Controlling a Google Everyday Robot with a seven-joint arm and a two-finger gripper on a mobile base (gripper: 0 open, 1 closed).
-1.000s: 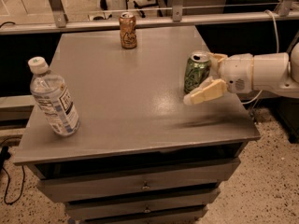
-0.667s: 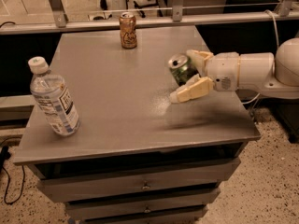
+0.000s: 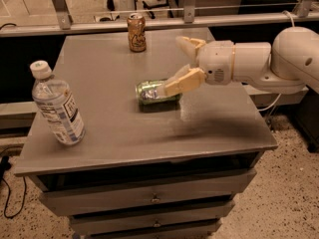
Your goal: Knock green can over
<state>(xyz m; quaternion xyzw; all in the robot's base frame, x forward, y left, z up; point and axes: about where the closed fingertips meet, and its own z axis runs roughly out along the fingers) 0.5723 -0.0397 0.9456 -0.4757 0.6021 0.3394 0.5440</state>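
The green can [image 3: 153, 92] lies on its side near the middle of the grey tabletop [image 3: 124, 128], its silver top facing left. My gripper [image 3: 179, 63] reaches in from the right on a white arm. Its two cream fingers are spread open, one finger [image 3: 180, 81] above the can's right end, the other finger [image 3: 188, 45] raised behind it. The gripper holds nothing.
An orange-gold can [image 3: 136, 32] stands upright at the table's back edge. A clear plastic water bottle [image 3: 56, 105] with a white cap stands at the left front. A metal rail [image 3: 149, 21] runs behind the table. Drawers are below the tabletop.
The green can went from upright at the table's right side to tilted, then to lying on its side near the middle. My gripper swept left with it.
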